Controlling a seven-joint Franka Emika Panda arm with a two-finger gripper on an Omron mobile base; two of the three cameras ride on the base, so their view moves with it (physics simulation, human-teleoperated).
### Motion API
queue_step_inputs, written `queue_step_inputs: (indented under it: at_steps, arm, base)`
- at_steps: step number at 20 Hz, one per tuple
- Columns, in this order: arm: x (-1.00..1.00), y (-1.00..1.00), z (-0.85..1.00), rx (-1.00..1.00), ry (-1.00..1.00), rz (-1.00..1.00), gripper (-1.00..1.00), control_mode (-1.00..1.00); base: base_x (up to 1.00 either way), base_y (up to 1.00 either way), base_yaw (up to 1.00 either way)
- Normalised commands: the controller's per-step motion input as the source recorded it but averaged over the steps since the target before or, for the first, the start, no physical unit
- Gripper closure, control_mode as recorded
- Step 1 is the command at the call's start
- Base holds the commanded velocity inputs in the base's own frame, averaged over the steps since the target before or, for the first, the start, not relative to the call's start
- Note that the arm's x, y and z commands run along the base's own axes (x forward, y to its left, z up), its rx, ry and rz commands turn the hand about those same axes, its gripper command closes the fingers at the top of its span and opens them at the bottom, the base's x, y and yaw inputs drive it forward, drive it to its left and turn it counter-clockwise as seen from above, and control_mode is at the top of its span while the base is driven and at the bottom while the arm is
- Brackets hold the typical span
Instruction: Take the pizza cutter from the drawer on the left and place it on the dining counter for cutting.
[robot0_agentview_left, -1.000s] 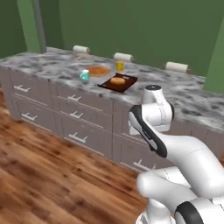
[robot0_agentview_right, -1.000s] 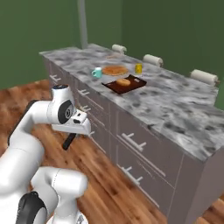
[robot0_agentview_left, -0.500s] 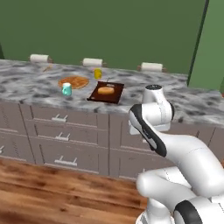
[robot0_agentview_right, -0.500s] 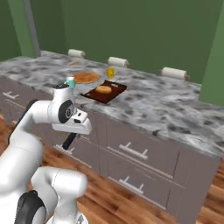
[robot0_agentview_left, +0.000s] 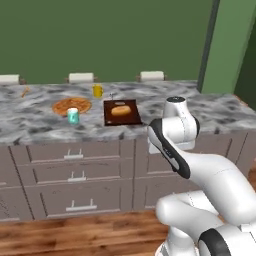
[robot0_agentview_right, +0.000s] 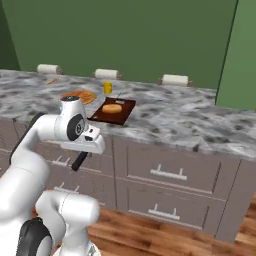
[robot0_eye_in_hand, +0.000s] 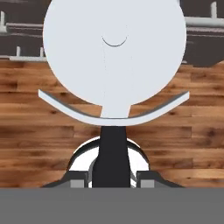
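one utensil in grip, arm folded ahead of the dining counter

one pizza cutter (robot0_eye_in_hand: 113, 87) sits in the gripper (robot0_eye_in_hand: 113, 179). in the hand view its dark handle rises toward 12 o'clock from between the two finger tips, which are pinched against the handle on both sides. a large white round blade and a curved white guard sit at the far end of the handle. wood floor (robot0_eye_in_hand: 35, 122) lies beyond the blade, and brown drawer fronts run along the 12 o'clock edge.

in the right base view the gripper (robot0_agentview_right: 86, 149) hangs low in front of the arm, short of the counter's edge. the pizza cutter (robot0_agentview_right: 80, 161) shows as a short dark bar slanting toward 7 o'clock below it.

in the left base view the dining counter (robot0_agentview_left: 30, 125) spans the frame above brown drawers (robot0_agentview_left: 75, 172) with silver bar handles. on its top:
- a dark cutting board (robot0_agentview_left: 122, 112) carrying a round bread (robot0_agentview_left: 120, 110), near centre
- a pizza (robot0_agentview_left: 71, 106) at 9 o'clock of the board
- a teal cup (robot0_agentview_left: 73, 116) touching the pizza's near edge
- a yellow cup (robot0_agentview_left: 98, 91) at 11 o'clock of the board
- a thin orange stick (robot0_agentview_left: 25, 92) well apart at far 9 o'clock

pale-topped stools (robot0_agentview_left: 81, 77) line the far edge.
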Motion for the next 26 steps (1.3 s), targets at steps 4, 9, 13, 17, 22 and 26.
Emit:
queue_step_inputs:
  at_steps: [4, 9, 13, 17, 22, 26]
  arm:
    - [0.0, 0.0, 0.0, 0.0, 0.0, 0.0, 1.0, 1.0]
    - [0.0, 0.0, 0.0, 0.0, 0.0, 0.0, 1.0, 1.0]
    - [0.0, 0.0, 0.0, 0.0, 0.0, 0.0, 1.0, 1.0]
    - [0.0, 0.0, 0.0, 0.0, 0.0, 0.0, 1.0, 1.0]
    - [0.0, 0.0, 0.0, 0.0, 0.0, 0.0, 1.0, 1.0]
    - [0.0, 0.0, 0.0, 0.0, 0.0, 0.0, 1.0, 1.0]
  base:
    - [0.49, 0.97, -0.39]
    - [0.51, 0.71, -0.06]
    - [0.05, 0.46, 0.0]
    - [0.0, 0.92, 0.0]
    - [0.12, 1.0, 0.0]
    - [0.35, 0.68, 0.0]
